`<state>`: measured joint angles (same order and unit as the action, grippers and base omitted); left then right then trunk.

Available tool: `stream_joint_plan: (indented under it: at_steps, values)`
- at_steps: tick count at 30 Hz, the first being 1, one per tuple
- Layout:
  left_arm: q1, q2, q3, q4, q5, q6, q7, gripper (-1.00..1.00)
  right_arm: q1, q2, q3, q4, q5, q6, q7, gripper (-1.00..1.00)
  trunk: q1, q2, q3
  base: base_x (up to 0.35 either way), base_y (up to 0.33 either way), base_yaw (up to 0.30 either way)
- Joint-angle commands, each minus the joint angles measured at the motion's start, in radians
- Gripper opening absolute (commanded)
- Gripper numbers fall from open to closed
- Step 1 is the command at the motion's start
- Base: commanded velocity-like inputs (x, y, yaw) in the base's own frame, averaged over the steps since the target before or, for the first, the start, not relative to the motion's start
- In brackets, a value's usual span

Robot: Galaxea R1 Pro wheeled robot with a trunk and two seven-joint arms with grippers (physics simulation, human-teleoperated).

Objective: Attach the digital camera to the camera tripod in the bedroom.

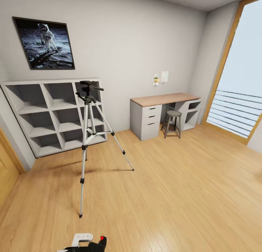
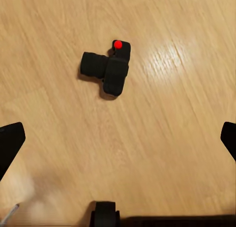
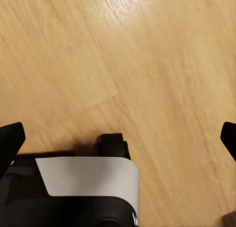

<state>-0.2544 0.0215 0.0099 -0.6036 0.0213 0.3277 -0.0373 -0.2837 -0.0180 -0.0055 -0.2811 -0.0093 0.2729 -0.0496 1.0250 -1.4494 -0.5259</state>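
The digital camera [image 2: 108, 67] lies on the light wood floor, a chunky black body with a red dot at one corner. In the left wrist view my left gripper [image 2: 118, 141] hovers above the floor with its fingers spread wide; the camera sits beyond the fingertips, not between them. The head view's bottom edge shows the black camera [image 1: 99, 243] with its red dot beside a white robot part [image 1: 82, 239]. The camera tripod [image 1: 87, 135] stands upright ahead on three silver legs. My right gripper [image 3: 118, 138] is open over bare floor.
White cube shelves [image 1: 54, 115] stand behind the tripod against the wall, under an astronaut poster [image 1: 45, 43]. A desk [image 1: 163, 112] with a stool [image 1: 173, 123] is at the back right, a tall window [image 1: 240, 99] on the right, a wooden door [image 1: 7, 168] at the left.
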Motion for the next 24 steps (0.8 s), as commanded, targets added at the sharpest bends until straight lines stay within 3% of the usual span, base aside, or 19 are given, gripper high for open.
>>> stream_joint_plan:
  at_steps: [1,9,24]
  values:
    - [0.0,0.0,0.001,0.003,0.002,0.006,-0.004,1.0,0.0,0.0,0.0,-0.002,-0.001,0.006,-0.002,1.0,0.0,-0.001,-0.001,0.0,0.0,0.003]
    - [0.0,-0.001,0.002,0.033,0.002,0.005,-0.003,1.0,0.0,0.0,-0.001,0.027,-0.001,0.005,-0.005,1.0,0.0,-0.001,-0.001,0.0,0.0,-0.048]
    - [0.0,-0.002,0.002,0.089,0.001,0.007,-0.001,1.0,0.0,0.0,-0.001,0.05,-0.001,0.005,-0.004,1.0,0.0,-0.001,-0.001,0.0,0.0,-0.219]
